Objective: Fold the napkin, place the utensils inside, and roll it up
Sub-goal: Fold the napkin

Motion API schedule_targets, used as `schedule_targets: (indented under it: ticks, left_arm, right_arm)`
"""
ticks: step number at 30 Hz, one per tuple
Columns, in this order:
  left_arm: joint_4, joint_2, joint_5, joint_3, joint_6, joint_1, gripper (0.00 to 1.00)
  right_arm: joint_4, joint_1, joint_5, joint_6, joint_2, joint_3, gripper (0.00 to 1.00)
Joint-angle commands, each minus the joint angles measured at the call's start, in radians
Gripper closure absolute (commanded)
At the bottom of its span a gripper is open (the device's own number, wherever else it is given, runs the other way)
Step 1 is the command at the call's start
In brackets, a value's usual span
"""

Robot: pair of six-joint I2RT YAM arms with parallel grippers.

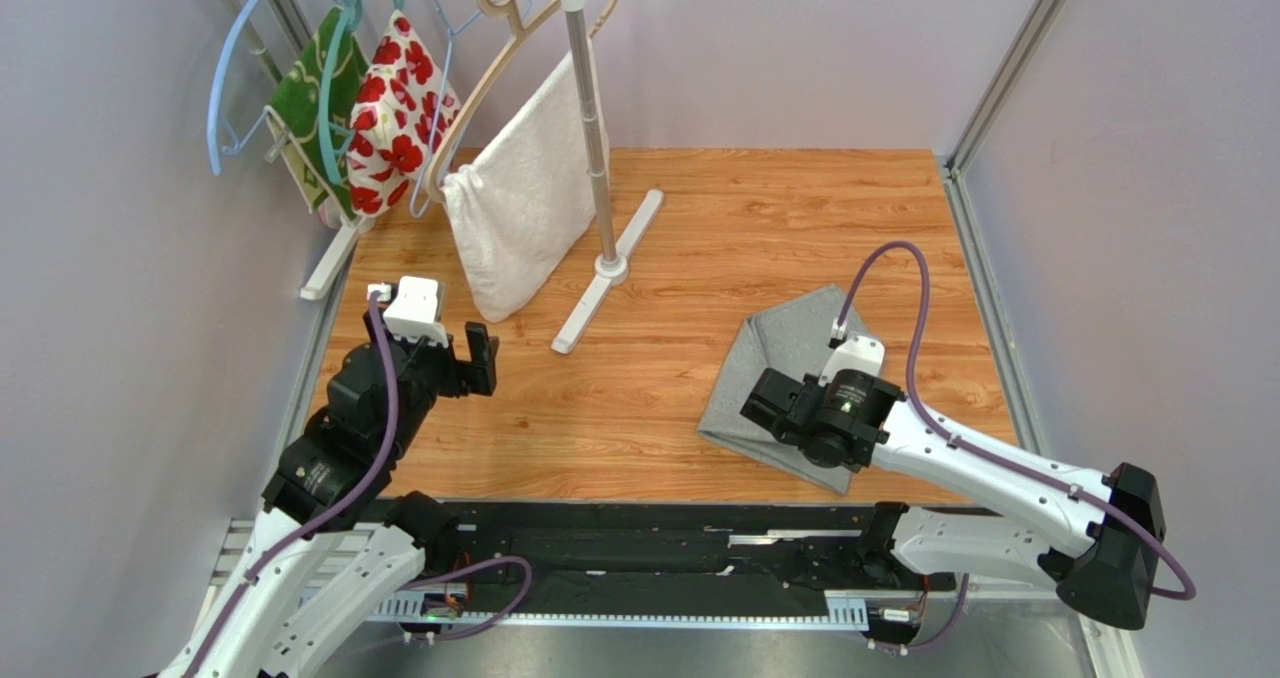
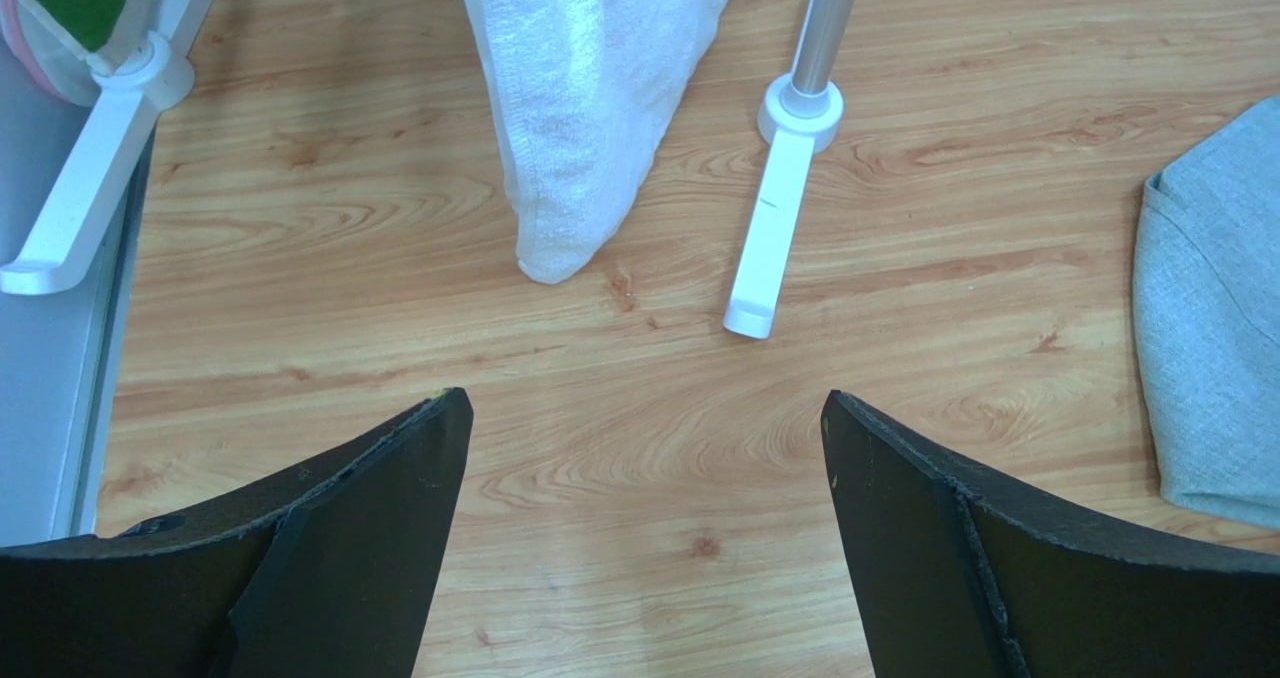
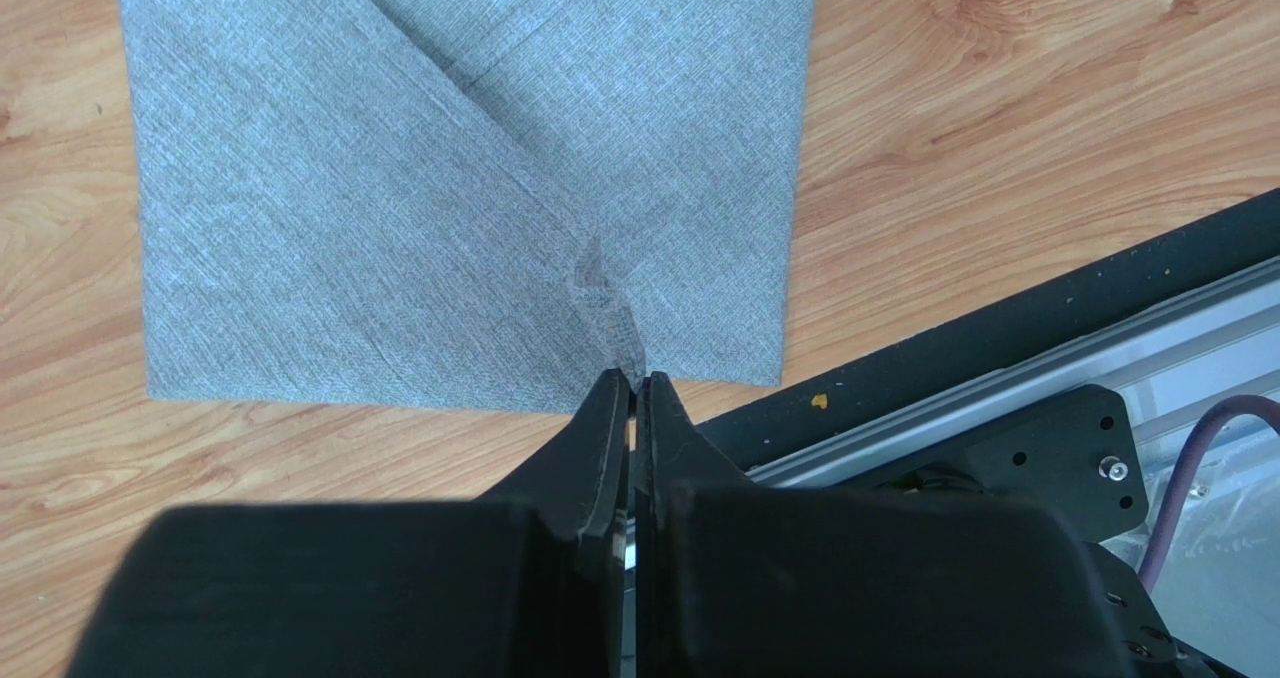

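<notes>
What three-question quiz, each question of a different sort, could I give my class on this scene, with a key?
1. True or false: the left gripper is shut on the white towel.
2. Pick one: what does the right gripper pinch? A) a fold of the grey napkin; B) a blue hanger; C) the foot of the rack.
3. Short answer: by the robot's own sides, on which side of the table does the napkin lie?

Key: 1. False; it is open over bare wood. 2. A. 3. Right.
</notes>
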Motion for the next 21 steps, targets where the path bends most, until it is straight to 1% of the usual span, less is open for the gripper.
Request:
schedule_targets:
  ticks: [1, 3, 7, 11, 14, 21]
  left_arm:
    - [0.018, -0.001, 0.014, 0.003, -0.005, -0.013, 0.04]
    - [0.016, 0.002, 0.022, 0.004, -0.004, -0.014, 0.04]
    - [0.013, 0.000, 0.022, 0.006, -0.005, -0.014, 0.04]
    - [0.011, 0.004, 0.025, 0.006, -0.005, -0.016, 0.04]
    - [0.011, 0.005, 0.025, 0.006, -0.005, -0.021, 0.04]
    - [0.011, 0.008, 0.025, 0.006, -0.007, -0.031, 0.05]
  right_arm:
    - [-0.243, 0.002, 0.081, 0.068, 0.026, -0.002, 1.00]
    - [-0.243, -0.007, 0.079, 0.080, 0.067, -0.008, 1.00]
    - [-0.296, -0.011, 0.082, 0.143, 0.237, -0.001, 1.00]
    - [-0.319, -0.011, 0.085, 0.160, 0.339, 0.006, 1.00]
    - [-0.323, -0.011, 0.081, 0.163, 0.376, 0.006, 1.00]
    - [-0.323, -0.011, 0.059, 0.165, 0.374, -0.002, 1.00]
